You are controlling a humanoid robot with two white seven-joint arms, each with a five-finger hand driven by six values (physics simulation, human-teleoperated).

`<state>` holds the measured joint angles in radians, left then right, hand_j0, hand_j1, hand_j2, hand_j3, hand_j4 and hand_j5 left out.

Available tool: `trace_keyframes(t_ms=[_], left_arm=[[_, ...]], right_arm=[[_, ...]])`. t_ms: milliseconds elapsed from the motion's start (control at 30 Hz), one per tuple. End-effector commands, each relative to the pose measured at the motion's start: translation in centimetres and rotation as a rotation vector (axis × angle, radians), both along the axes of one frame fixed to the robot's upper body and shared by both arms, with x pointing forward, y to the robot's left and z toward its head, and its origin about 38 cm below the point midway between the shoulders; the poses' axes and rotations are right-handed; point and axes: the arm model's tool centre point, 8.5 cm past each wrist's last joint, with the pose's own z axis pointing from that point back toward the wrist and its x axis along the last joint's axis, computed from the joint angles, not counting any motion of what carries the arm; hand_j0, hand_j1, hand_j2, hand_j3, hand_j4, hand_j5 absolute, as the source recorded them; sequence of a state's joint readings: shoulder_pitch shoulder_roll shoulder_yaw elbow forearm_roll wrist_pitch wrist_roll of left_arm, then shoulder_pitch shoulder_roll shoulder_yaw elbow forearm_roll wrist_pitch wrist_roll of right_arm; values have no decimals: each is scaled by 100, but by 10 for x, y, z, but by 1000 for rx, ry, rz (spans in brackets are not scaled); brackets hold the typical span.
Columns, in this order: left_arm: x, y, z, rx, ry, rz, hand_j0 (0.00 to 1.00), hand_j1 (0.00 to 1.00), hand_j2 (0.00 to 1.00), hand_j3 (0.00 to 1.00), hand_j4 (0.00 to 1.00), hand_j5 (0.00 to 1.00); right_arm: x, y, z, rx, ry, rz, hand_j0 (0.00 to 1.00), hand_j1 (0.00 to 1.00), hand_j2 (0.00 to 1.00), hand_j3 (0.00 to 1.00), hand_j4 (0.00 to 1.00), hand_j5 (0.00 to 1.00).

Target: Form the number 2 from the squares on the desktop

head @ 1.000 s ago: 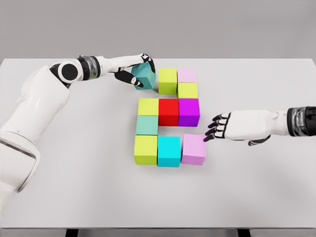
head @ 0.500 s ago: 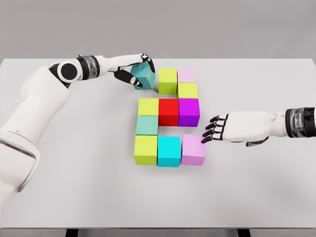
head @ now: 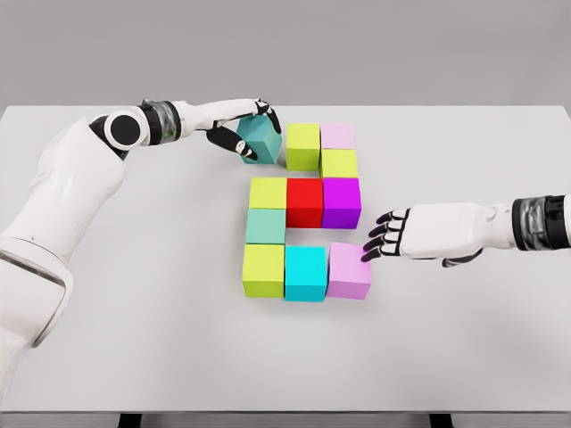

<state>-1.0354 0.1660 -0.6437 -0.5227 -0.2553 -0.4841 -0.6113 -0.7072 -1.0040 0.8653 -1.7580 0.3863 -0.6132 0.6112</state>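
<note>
Our left hand [head: 239, 127] curls around the teal block [head: 260, 138], seemingly gripping it, just beside the top row. If it slips, it could knock the green block [head: 302, 145]. Our right hand [head: 397, 234] is spread, empty.

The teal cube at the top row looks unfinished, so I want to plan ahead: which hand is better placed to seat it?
Left. The left hand already grips the teal cube beside the lime cube; the right hand sits by the pink cube.
</note>
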Motion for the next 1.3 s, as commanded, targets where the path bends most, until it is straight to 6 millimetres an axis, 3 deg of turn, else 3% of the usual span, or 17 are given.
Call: trace_keyframes(t_ms=[0,167,367,600,833,1033,1167,1267], left_arm=[[0,0,1,-7,0,3,53,53,53,53,53,53],[0,1,0,-8,3,5,61,61,61,61,61,61],[1,-3,1,-31,6,13,61,61,61,61,61,61],[5,-5,1,-61,2,71,60,60,60,60,60,60],[4,-8,-1,-59,5,64,63,63,63,63,63,63],[4,-6,-1,-60,4,69,81,81,81,81,81,81],[4,-7,-1,-60,6,67,81,81,81,81,81,81],[4,-7,-1,-59,5,67,81,81,81,81,81,81]], right_arm=[[0,0,0,3,2,-3,100,100,100,100,100,100],[6,-7,2,5,3,-28,100,100,100,100,100,100],[4,-6,-10,-13,27,-26,100,100,100,100,100,100],[1,-1,-8,-9,21,-7,100,100,100,100,100,100],[13,-14,0,-7,6,-57,100,100,100,100,100,100],[32,-37,26,114,26,-162,100,100,100,100,100,100],[47,-60,65,200,-68,-244,100,100,100,100,100,100],[57,-77,75,223,-96,-302,100,100,100,100,100,100]])
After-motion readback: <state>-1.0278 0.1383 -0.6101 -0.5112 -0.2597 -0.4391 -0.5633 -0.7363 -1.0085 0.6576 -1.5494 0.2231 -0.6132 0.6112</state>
